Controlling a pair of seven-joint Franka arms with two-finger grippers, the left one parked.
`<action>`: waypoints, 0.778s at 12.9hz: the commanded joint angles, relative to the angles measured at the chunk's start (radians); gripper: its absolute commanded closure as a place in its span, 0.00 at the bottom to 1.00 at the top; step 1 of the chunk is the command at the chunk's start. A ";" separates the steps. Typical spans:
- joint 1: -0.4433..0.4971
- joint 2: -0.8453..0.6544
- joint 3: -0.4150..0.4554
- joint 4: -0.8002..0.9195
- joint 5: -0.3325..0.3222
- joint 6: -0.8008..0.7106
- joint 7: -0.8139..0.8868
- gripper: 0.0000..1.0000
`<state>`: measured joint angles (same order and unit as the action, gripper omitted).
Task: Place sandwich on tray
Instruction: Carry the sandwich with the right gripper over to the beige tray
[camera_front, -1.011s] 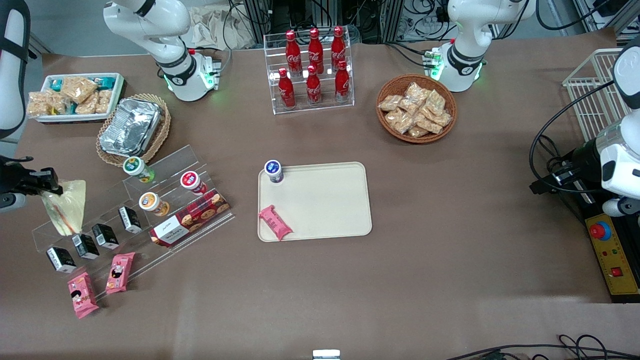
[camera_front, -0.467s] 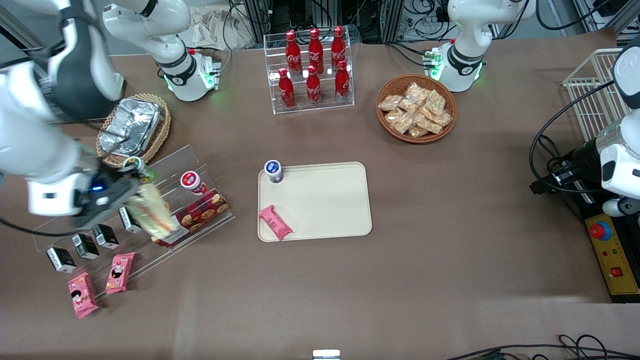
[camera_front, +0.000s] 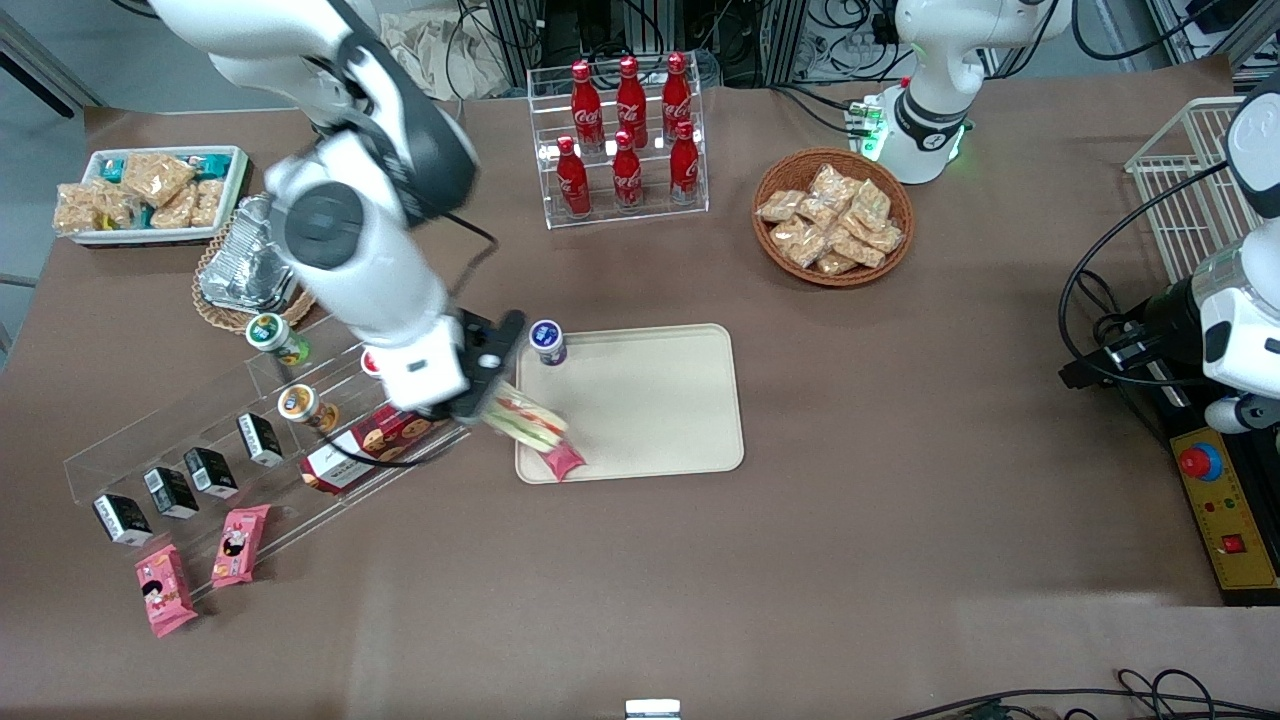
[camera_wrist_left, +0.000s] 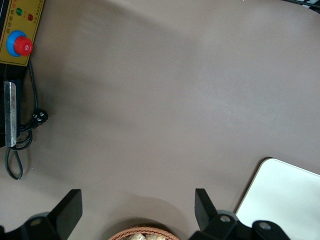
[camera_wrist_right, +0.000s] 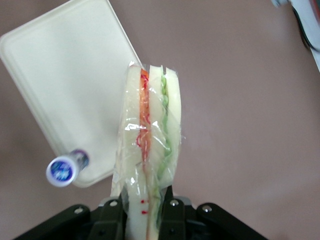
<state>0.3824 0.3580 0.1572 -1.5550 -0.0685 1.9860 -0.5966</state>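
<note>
My right gripper is shut on the sandwich, a wedge of white bread in clear wrap with red and green filling. It holds it in the air over the edge of the cream tray that faces the working arm's end. In the right wrist view the sandwich sticks out from between the fingers, with the tray below. A blue-lidded cup stands on a tray corner, also in the wrist view. A pink snack bar lies on the tray, partly under the sandwich.
A clear stepped shelf with cups, black boxes and a cookie box lies under the arm. Pink packets lie nearer the camera. A cola bottle rack, a snack basket, a foil container basket and a white snack tray stand farther away.
The right arm has swung from the working arm's end of the table over the shelf to the tray's edge, carrying the sandwich with it.
</note>
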 joint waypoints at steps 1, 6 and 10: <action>0.059 0.114 -0.004 0.038 -0.094 0.106 -0.019 0.74; 0.111 0.266 -0.007 0.038 -0.136 0.325 -0.009 0.74; 0.185 0.324 -0.016 0.038 -0.216 0.384 0.087 0.74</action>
<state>0.5218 0.6496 0.1513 -1.5481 -0.2155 2.3521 -0.5856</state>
